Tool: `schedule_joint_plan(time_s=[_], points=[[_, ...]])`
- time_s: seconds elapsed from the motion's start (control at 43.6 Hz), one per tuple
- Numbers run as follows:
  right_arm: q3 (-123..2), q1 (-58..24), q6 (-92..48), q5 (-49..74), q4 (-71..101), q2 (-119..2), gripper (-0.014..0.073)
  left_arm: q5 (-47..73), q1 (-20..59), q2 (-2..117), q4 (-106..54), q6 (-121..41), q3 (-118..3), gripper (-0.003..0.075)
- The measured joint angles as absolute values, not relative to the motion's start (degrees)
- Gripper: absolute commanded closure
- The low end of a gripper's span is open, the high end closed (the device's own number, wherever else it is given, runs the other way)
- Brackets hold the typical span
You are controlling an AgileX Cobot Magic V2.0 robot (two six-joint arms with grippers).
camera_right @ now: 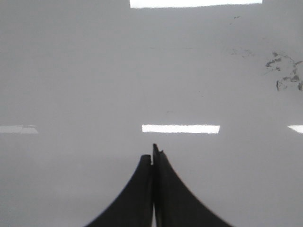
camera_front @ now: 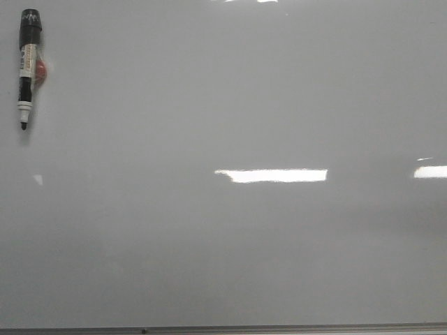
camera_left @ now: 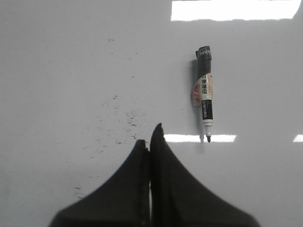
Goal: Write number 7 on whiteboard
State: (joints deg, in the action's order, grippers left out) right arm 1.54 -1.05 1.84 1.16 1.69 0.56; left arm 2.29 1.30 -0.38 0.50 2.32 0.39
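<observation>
The whiteboard [camera_front: 230, 105] fills the front view, glossy pale grey with light reflections and a thin metal edge [camera_front: 223, 329] along the near side. No number 7 shows on it. A black marker [camera_front: 28, 66] with a white label and a bare tip lies at the far left, tip toward me; it also shows in the left wrist view [camera_left: 204, 99]. My left gripper [camera_left: 150, 137] is shut and empty, above the board short of the marker and off to one side. My right gripper [camera_right: 152, 153] is shut and empty over bare board. Neither gripper shows in the front view.
Faint black smudges [camera_left: 123, 118] mark the board ahead of the left gripper. More dark smudges [camera_right: 284, 73] show in the right wrist view. A small red patch [camera_front: 40, 70] sits beside the marker's label.
</observation>
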Motion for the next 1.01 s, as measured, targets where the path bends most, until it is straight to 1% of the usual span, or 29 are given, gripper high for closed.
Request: schedule_joint_plan(time_s=[0.23, 0.436, 0.597, 0.735, 0.895, 1.01], points=[[1.5, -1.1, 1.8, 1.3, 1.7, 0.6, 0.0661, 1.8, 1.3, -0.4, 0.5, 2.3, 0.4, 0.0741], [1.5, -1.1, 1.8, -0.9, 1.7, 0.6, 0.0661, 0.0, 1.3, -0.4, 0.5, 2.3, -0.6, 0.0741], [-2.3, -1.1, 1.8, 0.5, 1.7, 0.6, 0.0661, 5.1, 1.3, -0.4, 0.5, 2.3, -8.8, 0.0741], [-9.7, -1.1, 1.8, 4.9, 1.7, 0.6, 0.0661, 11.2, 1.3, 0.8, 0.5, 2.3, -18.2, 0.0741], [-18.0, -1.1, 1.6, 9.9, 1.7, 0.7, 0.0661, 17.8, 1.3, 6.0, 0.5, 2.3, -28.0, 0.0741], [-23.7, -1.1, 1.4, 12.8, 1.7, -1.8, 0.0661, 21.3, 1.3, 10.3, 0.5, 2.3, -33.3, 0.0741]])
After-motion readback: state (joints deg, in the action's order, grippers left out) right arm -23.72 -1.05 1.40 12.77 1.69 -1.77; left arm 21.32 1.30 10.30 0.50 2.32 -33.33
